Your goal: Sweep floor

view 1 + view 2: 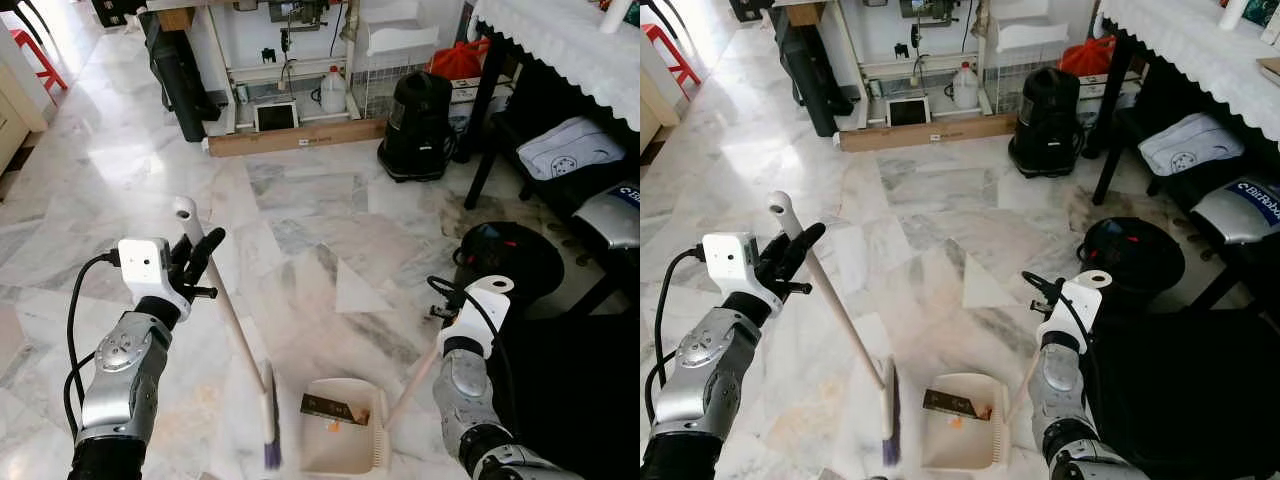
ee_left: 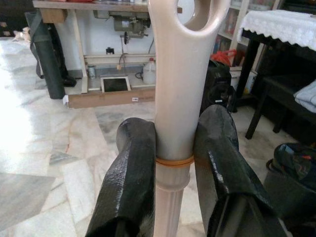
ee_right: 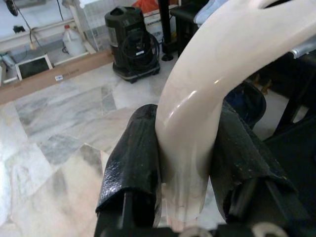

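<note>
In the left eye view, a broom (image 1: 232, 330) is held near the top of its pale handle by the left gripper (image 1: 196, 262), its bristle head resting on the marble floor (image 1: 300, 210) just beside a cream dustpan (image 1: 340, 425); the slant of the stick appears chosen so that the bristles meet the pan's open mouth. A brown scrap (image 1: 328, 407) and a small orange crumb are already seen lying inside the pan, so the sweeping is judged to be well along. In the right eye view, the dustpan's long handle (image 1: 1025, 385) is gripped at its upper end by the right gripper (image 1: 1065, 310), presumably so that the pan stays flat on the floor while debris is pushed in. A black vacuum cleaner (image 1: 1045, 120) stands well apart, by a table with a lace cloth (image 1: 1200, 45). In the left wrist view, the two black fingers (image 2: 131, 182) are closed snugly against both sides of the broom handle, just below its hanging loop. In the right wrist view, the fingers (image 3: 133, 168) are clamped likewise around the curved top of the dustpan handle.
</note>
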You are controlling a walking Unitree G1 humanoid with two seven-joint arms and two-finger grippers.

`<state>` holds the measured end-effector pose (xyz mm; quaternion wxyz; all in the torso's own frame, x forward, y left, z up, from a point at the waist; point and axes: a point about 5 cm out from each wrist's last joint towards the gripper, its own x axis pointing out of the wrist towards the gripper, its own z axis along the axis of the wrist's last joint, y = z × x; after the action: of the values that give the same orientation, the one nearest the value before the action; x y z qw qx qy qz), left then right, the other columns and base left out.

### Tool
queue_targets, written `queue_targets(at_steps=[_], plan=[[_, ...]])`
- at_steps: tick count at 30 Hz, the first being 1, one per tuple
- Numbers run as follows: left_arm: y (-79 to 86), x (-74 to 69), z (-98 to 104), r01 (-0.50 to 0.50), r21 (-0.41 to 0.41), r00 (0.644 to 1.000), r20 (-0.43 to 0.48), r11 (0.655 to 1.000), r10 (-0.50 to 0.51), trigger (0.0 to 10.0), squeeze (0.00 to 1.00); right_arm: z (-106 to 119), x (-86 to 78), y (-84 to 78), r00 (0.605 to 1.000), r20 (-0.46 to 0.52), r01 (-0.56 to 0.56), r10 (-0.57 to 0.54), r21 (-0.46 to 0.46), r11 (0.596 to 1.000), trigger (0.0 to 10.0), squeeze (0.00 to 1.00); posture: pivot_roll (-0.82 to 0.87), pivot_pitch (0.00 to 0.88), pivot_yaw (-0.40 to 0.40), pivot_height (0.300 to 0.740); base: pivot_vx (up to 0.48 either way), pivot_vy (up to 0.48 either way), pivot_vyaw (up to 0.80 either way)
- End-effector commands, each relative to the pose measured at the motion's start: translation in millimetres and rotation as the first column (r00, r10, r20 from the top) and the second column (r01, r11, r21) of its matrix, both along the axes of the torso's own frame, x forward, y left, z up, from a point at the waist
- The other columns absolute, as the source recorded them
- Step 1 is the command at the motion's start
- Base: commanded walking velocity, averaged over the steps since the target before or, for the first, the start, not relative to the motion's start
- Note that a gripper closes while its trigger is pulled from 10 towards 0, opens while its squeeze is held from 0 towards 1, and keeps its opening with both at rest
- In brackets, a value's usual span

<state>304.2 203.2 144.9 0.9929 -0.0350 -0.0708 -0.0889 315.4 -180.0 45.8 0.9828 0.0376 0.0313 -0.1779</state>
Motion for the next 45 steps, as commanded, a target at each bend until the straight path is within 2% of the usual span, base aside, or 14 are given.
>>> queue_targets(at_steps=[1, 7, 21, 23, 27, 31, 37, 39, 45], plan=[[-0.8, -2.4, 0, 0.015, 0.028, 1.0, 0.016, 0.999, -0.016, 10.0, 0.0, 16, 10.4, 2.5, 0.997, 0.073, -0.007, 0.005, 0.017, 1.0, 10.0, 0.0, 0.21, 0.078, 0.047, 0.74, 0.0, 0.0, 0.0], [-17.9, -6.3, -11, 0.128, 0.022, 0.991, -0.032, 0.992, -0.127, 10.0, 0.0, 22, 13.4, 3.2, 0.995, 0.102, -0.016, 0.013, 0.031, 0.999, 10.0, 0.0, 0.2, 0.082, 0.046, 0.74, 0.0, 0.0, 0.0], [-40.5, -7.0, -10, 0.218, -0.016, 0.976, -0.011, 0.976, -0.218, 10.0, 0.0, 25, 15.0, 6.5, 0.991, 0.127, -0.059, 0.051, 0.056, 0.997, 10.0, 0.0, 0.18, 0.08, 0.037, 0.74, 0.0, 0.0, 0.0], [-37.5, -7.3, -8, 0.189, -0.008, 0.982, 0.004, 0.982, -0.189, 10.0, 0.0, 25, 15.0, 7.4, 0.99, 0.127, -0.065, 0.057, 0.057, 0.996, 10.0, 0.0, 0.19, 0.075, 0.032, 0.74, 0.0, 0.0, 0.0], [-19.2, -5.0, -1, 0.023, 0.055, 0.998, 0.059, 0.998, -0.026, 10.0, 0.0, 27, 15.4, 8.4, 0.987, 0.143, -0.078, 0.07, 0.05, 0.996, 10.0, 0.0, 0.18, 0.066, 0.027, 0.74, 0.0, 0.0, 0.0], [-7.0, -8.8, 2, -0.091, 0.156, 0.991, 0.109, 0.984, 0.074, 10.0, 0.0, 33, 16.5, 10.1, 0.98, 0.18, -0.09, 0.081, 0.042, 0.995, 10.0, 0.0, 0.17, 0.052, 0.019, 0.74, 0.0, 0.0, 0.0], [-4.7, -16.4, -10, -0.098, 0.265, 0.992, 0.105, 0.959, 0.073, 10.0, 0.0, 37, 15.6, 6.2, 0.977, 0.204, -0.077, 0.068, 0.034, 0.996, 10.0, 0.0, 0.15, 0.032, 0.009, 0.74, 0.0, 0.0, 0.0], [0.2, -18.2, -15, -0.136, 0.245, 0.988, 0.1, 0.96, 0.115, 10.0, 0.0, 39, 14.8, 1.6, 0.975, 0.217, -0.059, 0.052, 0.027, 0.998, 10.0, 0.0, 0.14, 0.021, 0.006, 0.74, 0.0, 0.0, 0.0], [1.6, -18.5, -17, -0.151, 0.236, 0.986, 0.111, 0.96, 0.128, 10.0, 0.0, 43, 12.5, -2.0, 0.968, 0.244, -0.056, 0.053, 0.006, 0.998, 10.0, 0.0, 0.13, 0.0, -0.001, 0.74, 0.0, 0.0, 0.0]])
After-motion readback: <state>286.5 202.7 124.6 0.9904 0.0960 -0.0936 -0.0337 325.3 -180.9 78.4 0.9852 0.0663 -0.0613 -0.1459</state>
